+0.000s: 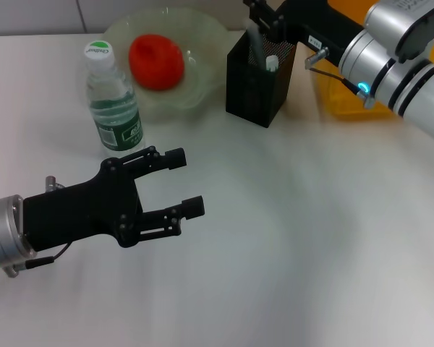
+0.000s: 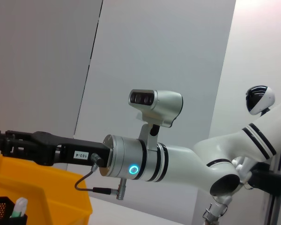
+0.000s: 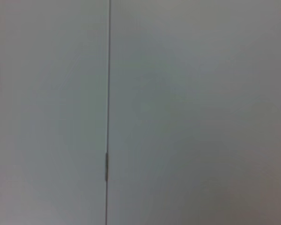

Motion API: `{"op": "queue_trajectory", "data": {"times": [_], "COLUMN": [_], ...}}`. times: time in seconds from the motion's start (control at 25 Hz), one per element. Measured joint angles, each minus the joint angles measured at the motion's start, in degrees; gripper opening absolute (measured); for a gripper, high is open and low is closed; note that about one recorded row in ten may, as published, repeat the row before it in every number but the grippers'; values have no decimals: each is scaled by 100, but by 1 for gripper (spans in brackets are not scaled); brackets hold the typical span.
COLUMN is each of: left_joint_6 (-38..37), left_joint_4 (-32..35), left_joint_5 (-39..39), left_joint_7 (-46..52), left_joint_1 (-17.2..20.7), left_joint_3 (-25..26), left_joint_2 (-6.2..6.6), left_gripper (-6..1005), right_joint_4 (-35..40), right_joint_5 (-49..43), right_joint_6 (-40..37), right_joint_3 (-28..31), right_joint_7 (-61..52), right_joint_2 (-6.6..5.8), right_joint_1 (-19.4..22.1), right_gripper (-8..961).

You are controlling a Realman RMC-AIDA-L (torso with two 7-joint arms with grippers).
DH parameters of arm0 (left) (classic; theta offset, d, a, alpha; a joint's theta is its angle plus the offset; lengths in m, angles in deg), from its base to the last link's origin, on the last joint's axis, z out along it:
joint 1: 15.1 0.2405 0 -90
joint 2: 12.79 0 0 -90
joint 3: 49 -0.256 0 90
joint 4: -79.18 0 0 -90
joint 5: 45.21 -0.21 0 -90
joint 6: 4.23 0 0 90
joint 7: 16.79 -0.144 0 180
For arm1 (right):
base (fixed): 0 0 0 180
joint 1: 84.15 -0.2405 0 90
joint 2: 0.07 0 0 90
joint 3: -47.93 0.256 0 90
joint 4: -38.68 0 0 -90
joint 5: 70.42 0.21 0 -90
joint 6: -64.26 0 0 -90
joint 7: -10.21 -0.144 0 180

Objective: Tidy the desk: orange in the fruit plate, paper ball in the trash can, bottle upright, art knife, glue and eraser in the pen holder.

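White desk (image 1: 311, 238) fills most of the head view, and it looks pretty far along tidy-wise. An orange (image 1: 156, 61) (looks more red than orange tbh) already sits in the fruit plate (image 1: 206, 32) at the back, and the bottle (image 1: 113, 100) stands upright just beside the plate's near-left edge. No loose paper ball or stationery shows on the desk.

The right gripper (image 1: 264, 18) is up over the black mesh pen holder (image 1: 257, 83), which already has a couple of things poking out, including a white-tipped one. Its fingers are bunched against the holder's rim and partly hidden, so whether they're parted or pinching something can't be told. Behind it there's a yellow bin (image 1: 340, 94), probably the trash can. The left wrist view catches the same bin and holder from the side with the right arm stretched above them; the right wrist view is just blank wall.

The left gripper (image 1: 184, 182) hovers well above bare desk in the near-left, claw spread apart, holding nothing.

What could go wrong, by my guess: the holder is light and tall, so if the right gripper drags sideways while lifting out, it could tip it and dump everything. Also, the left arm sits near the bottle, and a careless swing could knock it over.
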Motion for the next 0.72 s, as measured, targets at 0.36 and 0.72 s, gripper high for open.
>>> {"op": "queue_trajectory", "data": {"times": [0.36,0.72], "left_joint_6": [-62,-68], "left_joint_4": [32,54], "left_joint_5": [-6,-35], "left_joint_7": [25,173], "left_joint_1": [-51,-195], "left_joint_3": [0,-23], "left_joint_2": [19,67], "left_gripper": [814,813], "right_joint_4": [1033,2510], "right_joint_5": [-182,-1676], "right_joint_6": [-1726,-3822], "right_joint_3": [104,-114], "right_joint_7": [-2431,-3950], "right_joint_2": [-60,-270], "right_joint_1": [993,2170], "right_gripper": [616,694]}}
